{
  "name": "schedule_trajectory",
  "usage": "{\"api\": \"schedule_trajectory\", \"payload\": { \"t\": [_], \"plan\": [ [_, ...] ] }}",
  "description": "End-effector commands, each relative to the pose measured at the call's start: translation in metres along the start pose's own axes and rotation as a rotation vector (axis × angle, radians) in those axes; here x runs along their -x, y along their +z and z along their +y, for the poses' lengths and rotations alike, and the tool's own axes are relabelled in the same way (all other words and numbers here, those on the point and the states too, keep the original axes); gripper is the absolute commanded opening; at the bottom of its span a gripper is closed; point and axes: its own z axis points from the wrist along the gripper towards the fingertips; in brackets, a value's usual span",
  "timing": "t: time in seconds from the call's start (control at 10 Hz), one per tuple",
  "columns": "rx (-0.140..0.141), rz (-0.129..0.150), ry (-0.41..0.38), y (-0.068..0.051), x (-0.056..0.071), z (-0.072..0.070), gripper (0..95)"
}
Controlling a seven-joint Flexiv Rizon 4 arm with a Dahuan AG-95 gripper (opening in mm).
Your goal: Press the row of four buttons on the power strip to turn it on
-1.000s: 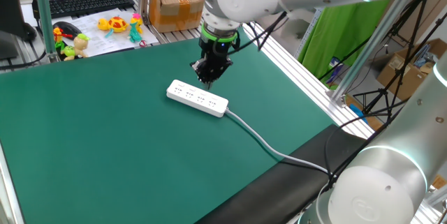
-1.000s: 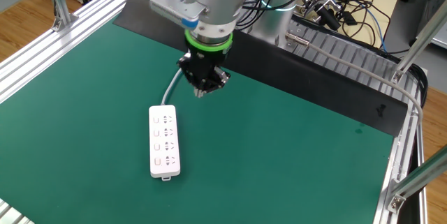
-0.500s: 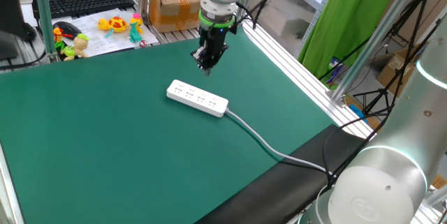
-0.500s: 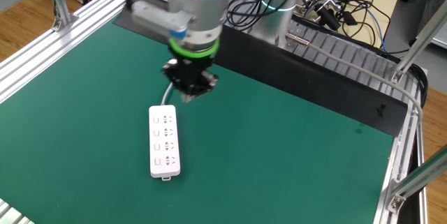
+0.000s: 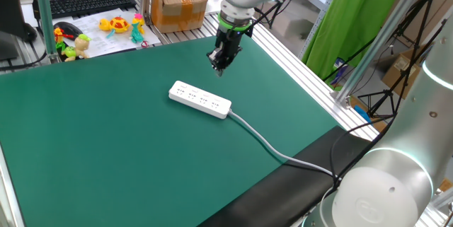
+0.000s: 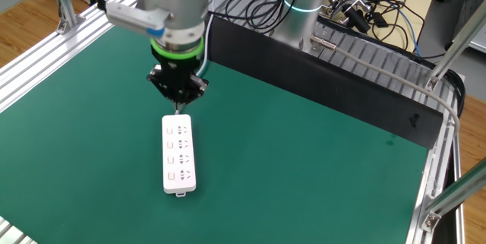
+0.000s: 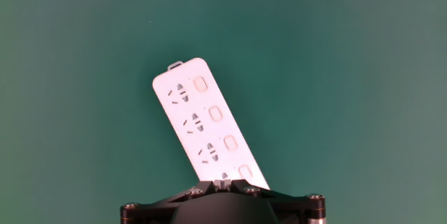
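Observation:
The power strip [image 5: 200,100] is a long white bar lying flat on the green mat, also in the other fixed view [image 6: 179,156]. Its grey cable [image 5: 262,142] trails toward the table's edge. The hand view looks down its length [image 7: 206,130] and shows the four buttons as small white squares in a line, from the far one [image 7: 201,85] to the near one [image 7: 244,172]. My gripper [image 6: 179,107] hovers in the air over the cable end of the strip, apart from it. Its fingertips [image 7: 222,181] meet with nothing between them: shut.
A cardboard box [image 5: 178,4], small toys [image 5: 113,24] and a black keyboard [image 5: 85,3] sit beyond the mat's far edge. Aluminium rails [image 5: 297,64] border the mat. Loose cables [image 6: 364,8] lie behind the arm's base.
The gripper has swung sideways, from beside the strip to over its cable end. It stayed shut. The power strip has not moved.

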Motion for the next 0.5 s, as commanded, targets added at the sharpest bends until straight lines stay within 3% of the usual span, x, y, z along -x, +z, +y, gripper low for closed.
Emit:
{"api": "schedule_trajectory", "payload": {
  "t": [0.1,0.4,0.5],
  "plan": [
    [0.056,0.027,0.188,0.0049,0.0039,-0.0012,0.0],
    [0.049,0.039,0.263,0.0049,0.0039,-0.0012,0.0],
    [0.046,0.039,0.322,0.0049,0.0039,-0.0012,0.0]
  ]
}}
